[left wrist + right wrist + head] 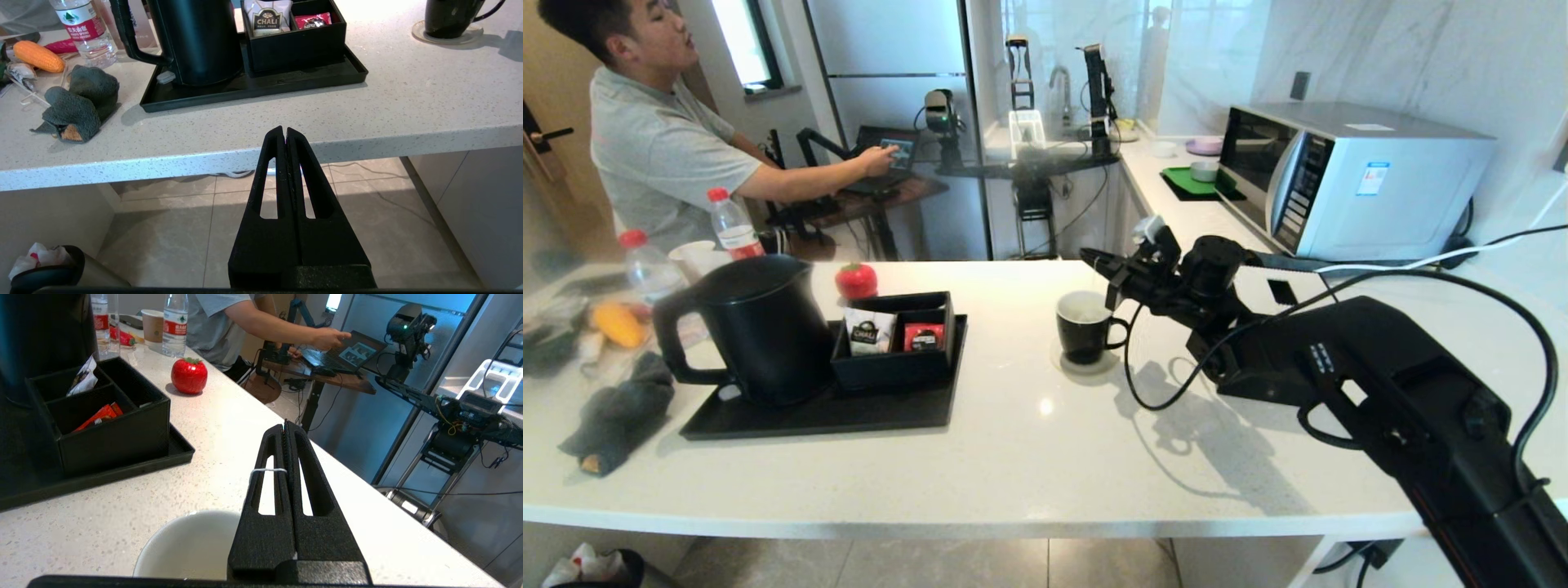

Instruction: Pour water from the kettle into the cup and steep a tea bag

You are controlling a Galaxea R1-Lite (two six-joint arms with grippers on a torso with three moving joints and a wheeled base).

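In the head view, the right gripper (1094, 263) hovers just above the cup (1083, 327) at center frame, while the kettle (756, 327) stands on its tray (849, 416) at left. The left wrist view shows the left gripper (284, 132) pressed together and empty at bottom center, below the counter edge; a sachet (267, 18) at top center reads "CHALI". In the right wrist view, the fingers are clamped on a thin white string (267, 470) over the cup's white inside, low in the frame; the tea bag itself is hidden. It seems to be the steeping step, so lowering or dipping likely comes next.

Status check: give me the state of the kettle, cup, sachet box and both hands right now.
kettle: upright on the black tray, lid on, not held.
cup: upright on a coaster, white inside showing; contents cannot be told.
sachet box: on the tray, holding a white sachet and a red one.
right hand: above the cup, shut, white string looped round its fingers.
left hand: below the counter edge, shut, empty.
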